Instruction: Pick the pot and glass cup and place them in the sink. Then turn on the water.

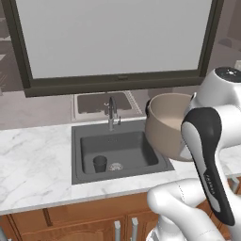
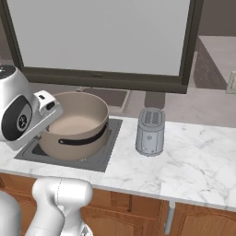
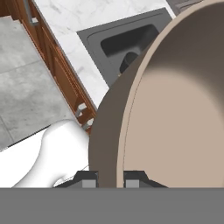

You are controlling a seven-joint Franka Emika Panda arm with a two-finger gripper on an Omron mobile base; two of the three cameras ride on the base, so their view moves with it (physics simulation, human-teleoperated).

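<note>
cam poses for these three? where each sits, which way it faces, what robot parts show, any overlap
Left base view: behind the arm's left, looking forward-down at the sink, glass cup inside; arm at lower right.
Right base view: behind its right, facing the pot and a toaster; arm at lower left.
Hand view: on the hand, along the gripper, jaws pinching the pot's wall.
Shared: pot and sink in all three.

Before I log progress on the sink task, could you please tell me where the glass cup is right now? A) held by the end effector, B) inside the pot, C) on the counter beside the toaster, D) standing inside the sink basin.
D: the glass cup stands upright on the floor of the sink, near the drain, while the end effector grips the rim of the pot.
</note>
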